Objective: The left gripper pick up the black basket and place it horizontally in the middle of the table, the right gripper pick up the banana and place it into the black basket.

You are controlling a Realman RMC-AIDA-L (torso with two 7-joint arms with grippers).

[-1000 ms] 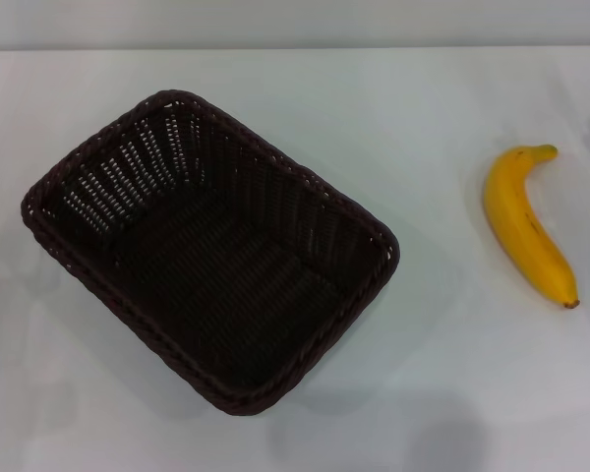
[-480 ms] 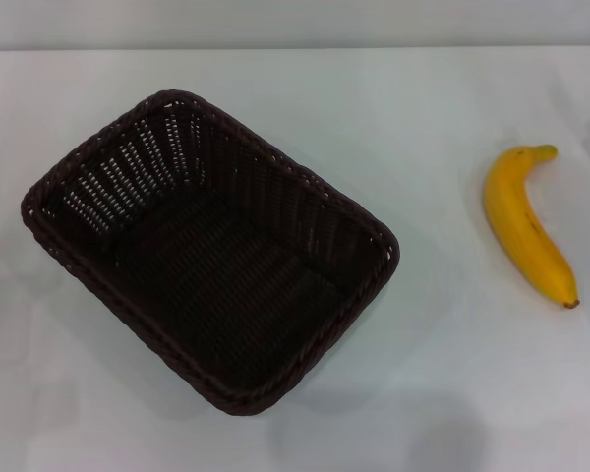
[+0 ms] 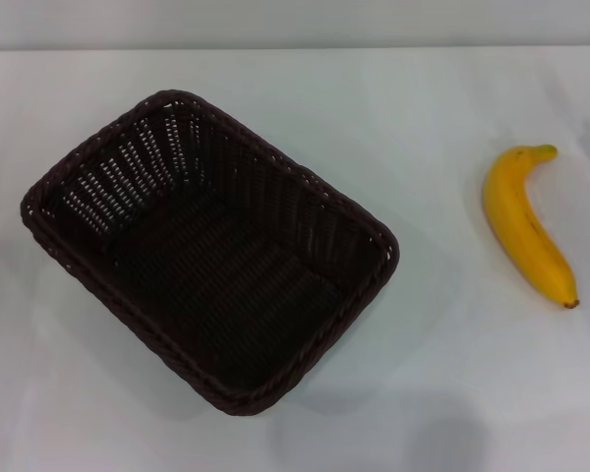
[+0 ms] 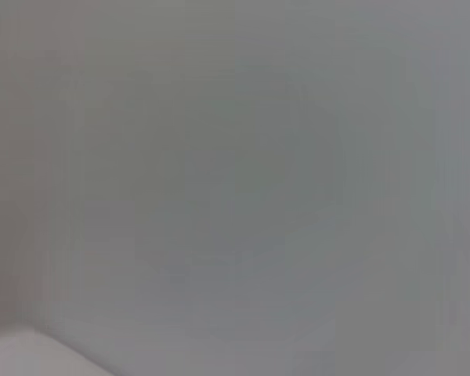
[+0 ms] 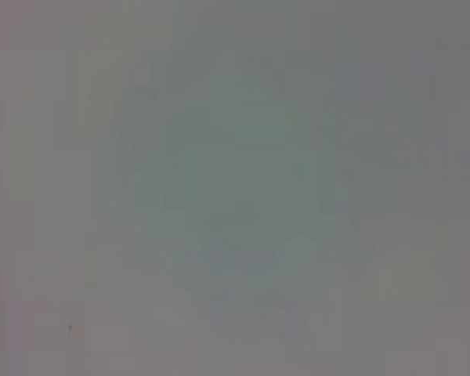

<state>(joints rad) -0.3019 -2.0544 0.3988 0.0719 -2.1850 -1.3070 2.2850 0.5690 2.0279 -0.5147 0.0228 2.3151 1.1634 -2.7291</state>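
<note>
The black basket [image 3: 211,251] is a dark woven wicker basket lying empty at a slant on the white table [image 3: 423,393], left of the middle in the head view. The yellow banana [image 3: 527,224] lies on the table at the right, stem pointing away from me, well apart from the basket. Neither the left gripper nor the right gripper shows in any view. Both wrist views show only a blank grey surface.
The table's far edge [image 3: 295,47] runs along the top of the head view. Bare tabletop lies between the basket and the banana and in front of both.
</note>
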